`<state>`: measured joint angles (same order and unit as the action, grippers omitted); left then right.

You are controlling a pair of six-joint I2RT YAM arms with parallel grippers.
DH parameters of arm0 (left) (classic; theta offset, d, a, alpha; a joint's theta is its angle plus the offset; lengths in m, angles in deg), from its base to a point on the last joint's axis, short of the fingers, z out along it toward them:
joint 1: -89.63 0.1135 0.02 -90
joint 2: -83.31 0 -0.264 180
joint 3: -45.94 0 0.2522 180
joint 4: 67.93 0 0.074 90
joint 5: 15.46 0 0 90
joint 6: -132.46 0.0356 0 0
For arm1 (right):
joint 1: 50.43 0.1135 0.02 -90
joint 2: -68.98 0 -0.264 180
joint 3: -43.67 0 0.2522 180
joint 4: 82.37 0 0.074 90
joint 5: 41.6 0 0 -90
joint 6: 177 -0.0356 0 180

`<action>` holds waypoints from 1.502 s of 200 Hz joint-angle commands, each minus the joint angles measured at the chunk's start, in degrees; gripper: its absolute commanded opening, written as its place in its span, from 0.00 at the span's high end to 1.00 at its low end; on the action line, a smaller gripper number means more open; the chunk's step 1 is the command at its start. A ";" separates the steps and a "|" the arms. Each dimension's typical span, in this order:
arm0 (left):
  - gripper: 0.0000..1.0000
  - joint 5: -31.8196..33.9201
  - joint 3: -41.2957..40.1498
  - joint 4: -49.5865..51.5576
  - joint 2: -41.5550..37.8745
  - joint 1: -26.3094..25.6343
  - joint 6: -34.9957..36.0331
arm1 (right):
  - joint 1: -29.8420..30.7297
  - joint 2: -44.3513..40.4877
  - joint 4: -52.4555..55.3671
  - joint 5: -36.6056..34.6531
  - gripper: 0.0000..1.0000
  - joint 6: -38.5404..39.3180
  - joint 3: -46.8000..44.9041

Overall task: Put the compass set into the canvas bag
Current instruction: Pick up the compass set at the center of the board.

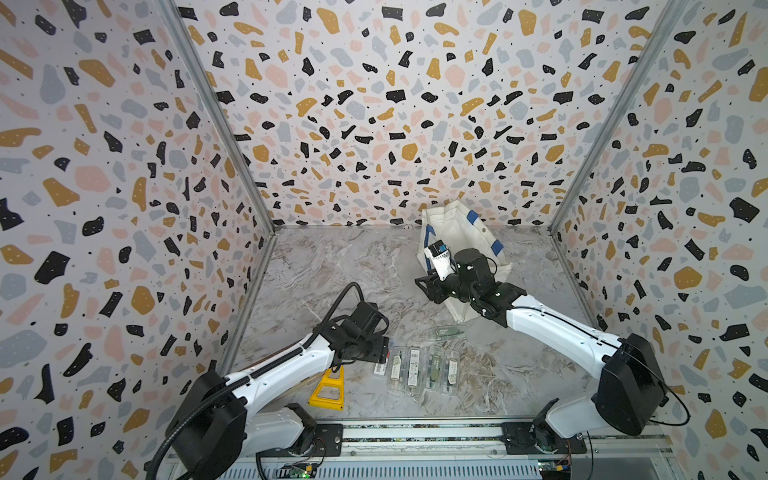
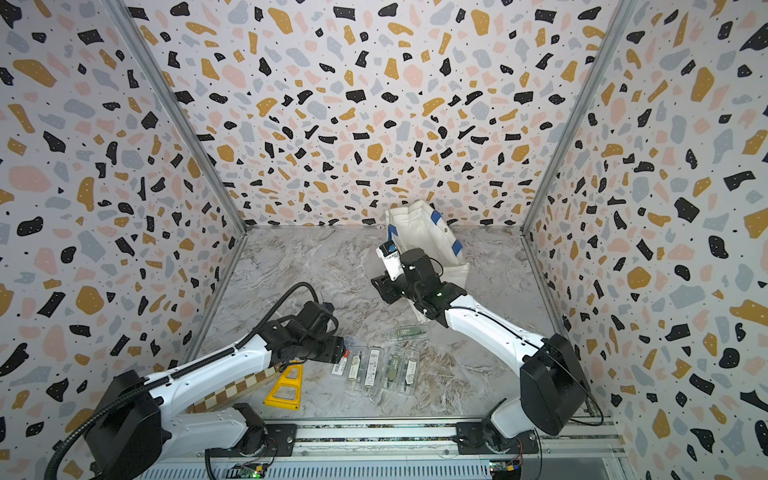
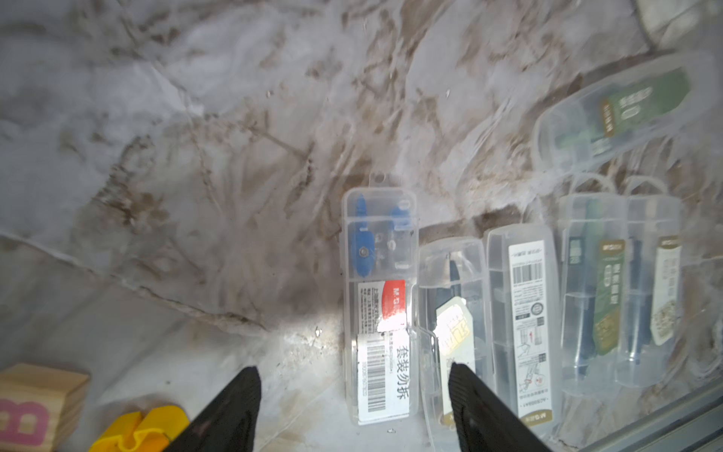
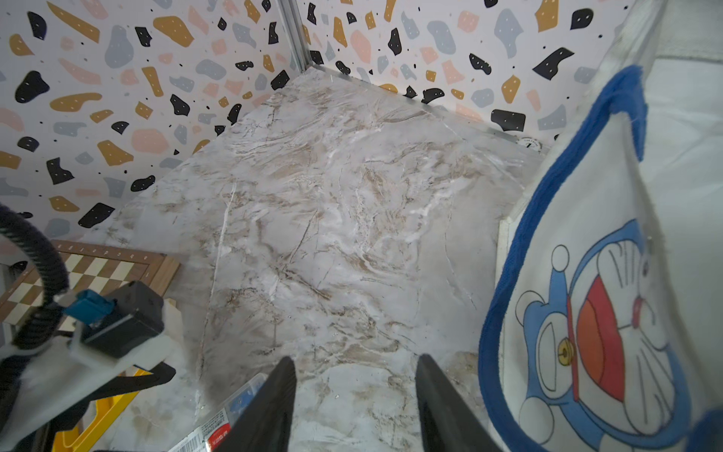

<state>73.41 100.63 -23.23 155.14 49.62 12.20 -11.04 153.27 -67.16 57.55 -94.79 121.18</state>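
Several clear plastic compass set cases lie in a row near the front of the table, with one more [image 1: 446, 332] lying crosswise behind them. My left gripper [image 3: 354, 375] is open just above the leftmost case [image 3: 377, 305], which has a blue compass and a red label. That case lies between the fingers, apart from both. In both top views the left gripper [image 1: 385, 351] [image 2: 343, 352] is at the row's left end. The canvas bag [image 1: 457, 232] [image 2: 419, 228], white with blue handles, stands at the back right. My right gripper [image 4: 356, 364] [image 1: 422, 286] is open and holds nothing, beside the bag's cartoon-printed side [image 4: 610, 274].
A yellow plastic frame [image 1: 328, 388] lies under the left arm, next to a chessboard [image 2: 232, 392] and a wooden letter block [image 3: 35, 403]. Patterned walls close the table on three sides. A metal rail [image 1: 415, 432] runs along the front.
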 commanded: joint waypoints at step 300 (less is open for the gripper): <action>0.63 6.61 4.16 -0.05 12.04 -5.96 -2.29 | 0.24 1.37 0.34 3.25 0.46 1.69 0.94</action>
<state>79.09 105.75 -21.42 170.27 43.85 9.84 -11.04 154.98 -67.20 60.23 -93.48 120.85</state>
